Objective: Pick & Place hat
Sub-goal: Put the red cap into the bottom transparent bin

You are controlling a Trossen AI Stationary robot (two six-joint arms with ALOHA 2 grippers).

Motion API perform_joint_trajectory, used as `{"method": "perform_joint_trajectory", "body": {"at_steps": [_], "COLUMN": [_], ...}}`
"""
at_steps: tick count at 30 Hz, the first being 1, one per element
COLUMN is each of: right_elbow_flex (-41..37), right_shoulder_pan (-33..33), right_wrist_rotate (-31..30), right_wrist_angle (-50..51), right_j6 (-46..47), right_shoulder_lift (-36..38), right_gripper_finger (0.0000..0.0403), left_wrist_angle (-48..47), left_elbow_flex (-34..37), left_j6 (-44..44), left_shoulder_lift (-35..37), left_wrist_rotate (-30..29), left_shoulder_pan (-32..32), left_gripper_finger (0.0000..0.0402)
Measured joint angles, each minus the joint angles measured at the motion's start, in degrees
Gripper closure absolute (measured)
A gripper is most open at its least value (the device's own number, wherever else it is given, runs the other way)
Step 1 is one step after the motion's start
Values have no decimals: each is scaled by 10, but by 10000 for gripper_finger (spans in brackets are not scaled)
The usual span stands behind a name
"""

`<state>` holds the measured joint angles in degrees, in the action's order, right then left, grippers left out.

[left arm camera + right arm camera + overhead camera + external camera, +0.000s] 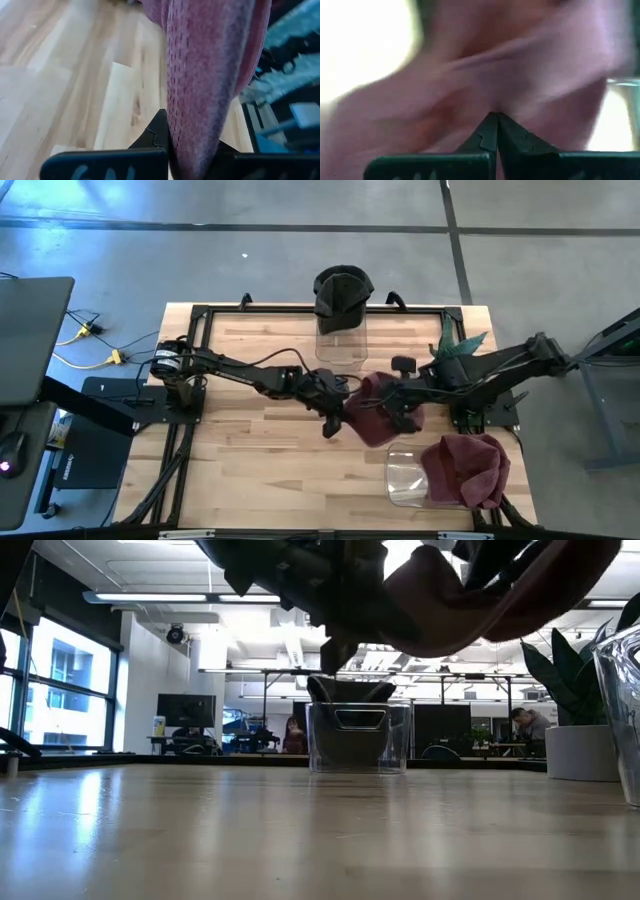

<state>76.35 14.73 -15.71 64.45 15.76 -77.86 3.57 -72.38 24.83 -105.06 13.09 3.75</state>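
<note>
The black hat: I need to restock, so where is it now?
In the high view the black hat sits on a clear container at the table's far edge, centre, beyond the left arm holding a maroon hat.

Your left gripper [343, 412] is clamped on the maroon hat [372, 412], above the table [250, 470]. Your right gripper [400, 415] is shut by the hat's opposite side; both arms reach inward.
</note>
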Motion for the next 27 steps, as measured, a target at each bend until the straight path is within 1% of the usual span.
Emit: {"method": "perform_joint_trajectory", "body": {"at_steps": [2, 3, 5, 7, 9, 11, 16, 19, 22, 24, 27], "right_elbow_flex": [-10, -16, -29, -33, -33, -33, -33, -33, -33, -33, -33], "right_shoulder_pan": [-12, -20, -36, -45, -48, -49, -37, -33, -35, -35, -35], "right_wrist_rotate": [-50, -62, -65, -72, -92, -91, 3, 59, 112, 137, 176], "right_wrist_angle": [-2, -6, -23, -14, 1, 0, -23, -25, -28, -33, -66], "right_j6": [2, 3, 2, 25, 50, 53, 51, 71, 83, 83, 70], "right_shoulder_lift": [-2, -2, -2, -3, -2, 0, 10, 21, 35, 47, 64], "right_gripper_finger": [402, 402, 400, 399, 400, 401, 396, 377, 337, 303, 250], "left_wrist_angle": [0, 0, -2, -4, -6, -8, -11, -11, -11, -11, -11], "left_elbow_flex": [0, 0, 0, 0, 0, 0, 0, 0, 0, 0, 0], "left_j6": [-21, -31, -49, -65, -75, -74, -70, -69, -67, -66, -66], "left_shoulder_lift": [0, 0, 0, 0, 0, 0, 0, 0, 0, 0, 0], "left_wrist_rotate": [20, 30, 47, 63, 68, 65, 65, 61, 61, 60, 59], "left_shoulder_pan": [2, 4, 7, 8, 8, 7, 8, 8, 8, 8, 8], "left_gripper_finger": [401, 401, 401, 401, 401, 401, 401, 401, 401, 401, 401]}}
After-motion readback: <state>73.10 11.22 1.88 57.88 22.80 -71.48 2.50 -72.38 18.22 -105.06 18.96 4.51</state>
